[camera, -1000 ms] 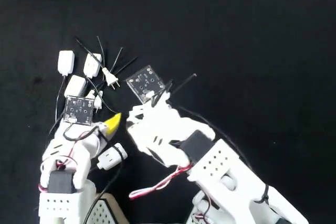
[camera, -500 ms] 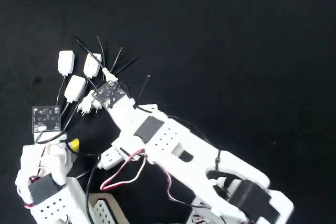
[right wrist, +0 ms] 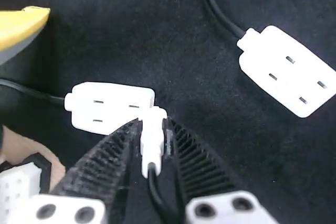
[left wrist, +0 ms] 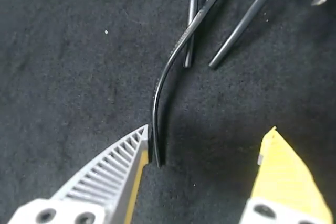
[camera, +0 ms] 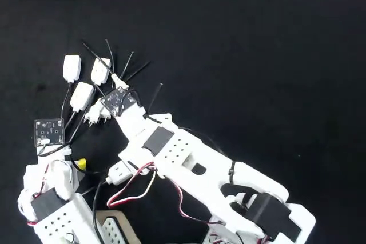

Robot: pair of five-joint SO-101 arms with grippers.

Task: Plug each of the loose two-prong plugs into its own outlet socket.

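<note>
My right gripper (right wrist: 152, 129) is shut on a small white two-prong plug (right wrist: 151, 142). The plug's front end touches the near end of a white outlet socket (right wrist: 107, 106); its prongs are hidden. In the high view that socket (camera: 118, 172) pokes out from under the right arm (camera: 166, 150), which covers the fingers. My left gripper (left wrist: 202, 150) is open over the black cloth, with a black cable (left wrist: 157, 124) beside its grey finger (left wrist: 118, 169). Its yellow fingertip (camera: 80, 164) lies just left of the socket. Loose plugs (camera: 97, 111) lie further back.
Three more white sockets (camera: 71, 68) (camera: 100, 71) (camera: 82, 96) and thin black cables (camera: 128, 64) cluster at the far left. Another socket (right wrist: 289, 77) lies beyond the held plug. A tan base board (camera: 111, 224) sits at the front edge. Bare black cloth (camera: 257, 72) spreads to the right.
The right gripper came down and slightly toward the front, to over the front socket, then barely moved. The left arm drew back and to the left.
</note>
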